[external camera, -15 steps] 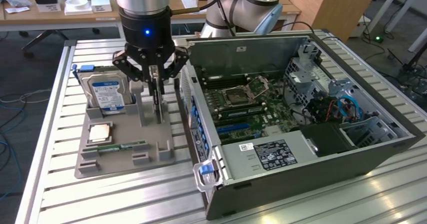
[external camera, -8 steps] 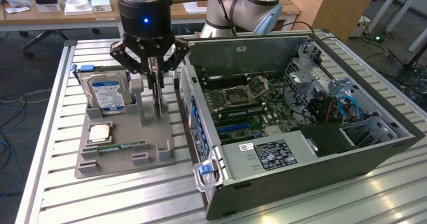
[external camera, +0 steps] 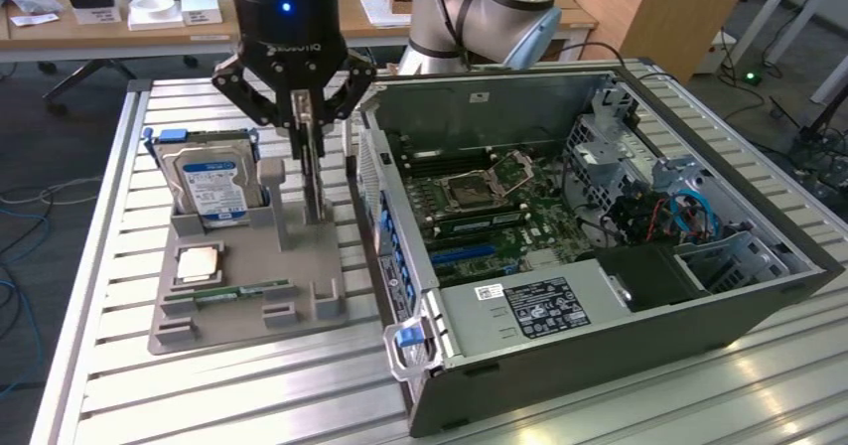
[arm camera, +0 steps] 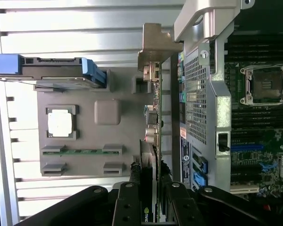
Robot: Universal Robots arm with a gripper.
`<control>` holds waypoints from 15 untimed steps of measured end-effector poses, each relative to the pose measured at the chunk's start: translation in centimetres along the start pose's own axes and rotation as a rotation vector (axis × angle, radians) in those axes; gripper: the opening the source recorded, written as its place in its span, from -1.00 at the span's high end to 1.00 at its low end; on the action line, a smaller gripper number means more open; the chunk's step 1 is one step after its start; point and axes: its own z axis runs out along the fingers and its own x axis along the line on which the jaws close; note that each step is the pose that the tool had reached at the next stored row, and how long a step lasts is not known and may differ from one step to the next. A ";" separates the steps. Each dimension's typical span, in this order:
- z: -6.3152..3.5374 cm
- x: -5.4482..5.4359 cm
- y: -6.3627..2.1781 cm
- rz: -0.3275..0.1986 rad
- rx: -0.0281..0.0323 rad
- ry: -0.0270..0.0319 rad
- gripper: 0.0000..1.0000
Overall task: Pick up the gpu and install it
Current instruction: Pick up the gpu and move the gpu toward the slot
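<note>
Exterior view: the pincer (external camera: 309, 117) is clamped on the upper edge of the gpu (external camera: 314, 182). The card stands upright on edge over the grey parts holder (external camera: 238, 311), between the holder's hard drive (external camera: 212, 182) and the open computer case (external camera: 597, 296). Wrist view: fingers (arm camera: 127, 202) press both card faces, and the silver bracket (arm camera: 155, 42) is at the far end.

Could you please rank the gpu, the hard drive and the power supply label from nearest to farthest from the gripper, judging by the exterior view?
1. gpu: gripped between the fingers of the gripper, over the grey holder.
2. hard drive: upright in the holder, toward the exterior view's left.
3. power supply label: inside the computer case, toward the exterior view's right.
</note>
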 end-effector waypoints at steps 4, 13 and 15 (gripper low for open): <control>-1.21 0.0 0.00 0.000 0.0001 0.0001 0.47; -2.97 -0.1 -0.01 0.000 -0.0002 -0.0002 0.47; -2.97 -0.1 -0.01 0.000 -0.0001 -0.0001 0.47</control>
